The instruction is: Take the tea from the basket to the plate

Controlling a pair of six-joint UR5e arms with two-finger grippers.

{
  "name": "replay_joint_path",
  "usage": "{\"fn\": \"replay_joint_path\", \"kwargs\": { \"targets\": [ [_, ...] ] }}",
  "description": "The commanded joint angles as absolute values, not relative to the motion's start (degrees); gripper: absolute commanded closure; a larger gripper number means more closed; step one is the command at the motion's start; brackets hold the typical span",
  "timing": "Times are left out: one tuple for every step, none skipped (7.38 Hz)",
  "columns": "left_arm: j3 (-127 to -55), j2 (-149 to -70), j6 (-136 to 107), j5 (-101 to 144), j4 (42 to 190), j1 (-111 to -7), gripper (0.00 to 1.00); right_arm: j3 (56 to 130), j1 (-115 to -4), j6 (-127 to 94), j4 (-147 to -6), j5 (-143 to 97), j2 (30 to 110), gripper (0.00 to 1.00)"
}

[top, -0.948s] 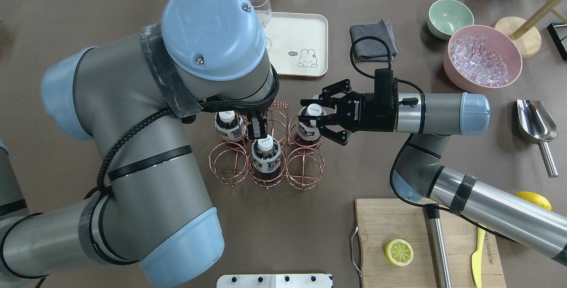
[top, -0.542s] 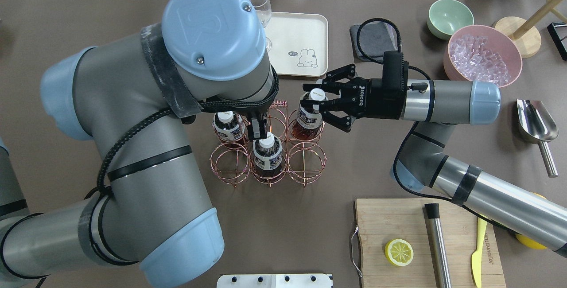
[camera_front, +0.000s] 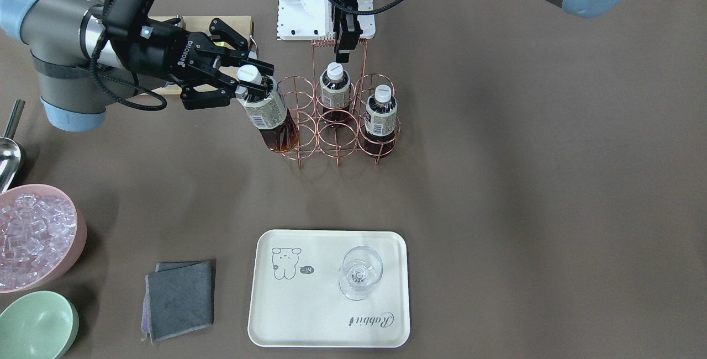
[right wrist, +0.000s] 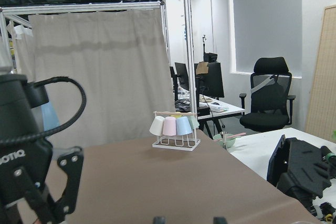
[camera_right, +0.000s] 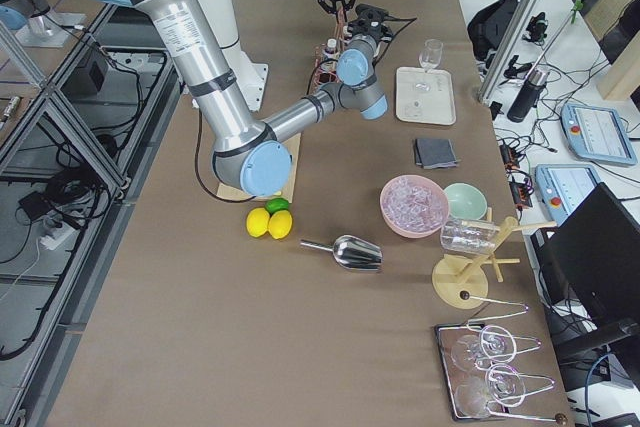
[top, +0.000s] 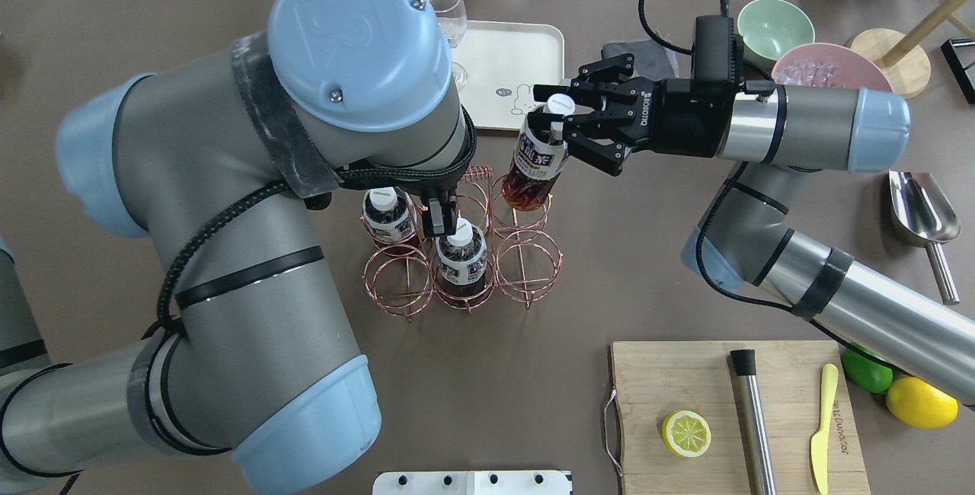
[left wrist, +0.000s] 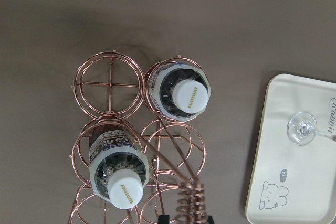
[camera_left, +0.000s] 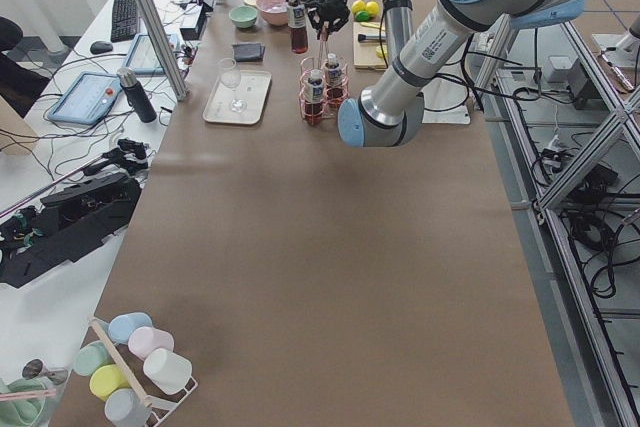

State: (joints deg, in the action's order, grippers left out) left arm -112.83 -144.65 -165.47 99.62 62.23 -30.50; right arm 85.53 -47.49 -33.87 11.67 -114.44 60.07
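Observation:
My right gripper (top: 560, 118) is shut on the neck of a tea bottle (top: 539, 160) with dark liquid and a white cap. The bottle (camera_front: 270, 116) hangs tilted, its base at the top of a corner ring of the copper wire basket (top: 525, 266). Two more tea bottles (camera_front: 334, 85) (camera_front: 381, 116) stand in the basket (camera_front: 337, 138). My left gripper (camera_front: 343, 49) is shut on the basket's coiled handle (left wrist: 189, 203). The cream plate (camera_front: 326, 320) lies beyond the basket and shows in the overhead view (top: 510, 61) too.
A stemmed glass (camera_front: 360, 270) stands on the plate. A grey cloth (camera_front: 179, 298), a pink bowl of ice (camera_front: 33, 232) and a green bowl (top: 769, 27) lie by the plate's right side. A cutting board (top: 685, 381) with half a lemon and a metal scoop (top: 918, 209) lie near my right arm.
My right gripper has risen and moved toward the plate with the tea bottle, drawing it up out of its ring and tilting it. My left gripper has stayed on the handle.

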Motion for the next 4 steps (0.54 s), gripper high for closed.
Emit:
{"fn": "replay_joint_path", "kwargs": {
  "targets": [
    [-112.94,-144.93,-165.5,100.02,61.61,-30.59,1.0,85.43,-53.5,-35.42,6.88,-114.61,57.49,1.0],
    [-113.03,-145.19,-165.5,100.37,61.26,-31.28,1.0,83.95,-55.7,-34.98,4.25,-114.0,56.18,1.0],
    [-113.11,-145.46,-165.41,102.2,60.91,-32.94,1.0,79.93,-57.64,-34.89,3.96,-112.34,53.99,1.0],
    [-113.2,-144.94,-165.32,102.74,60.82,-33.83,1.0,75.46,-58.35,-34.81,3.96,-109.98,51.96,1.0]
  ]
}}
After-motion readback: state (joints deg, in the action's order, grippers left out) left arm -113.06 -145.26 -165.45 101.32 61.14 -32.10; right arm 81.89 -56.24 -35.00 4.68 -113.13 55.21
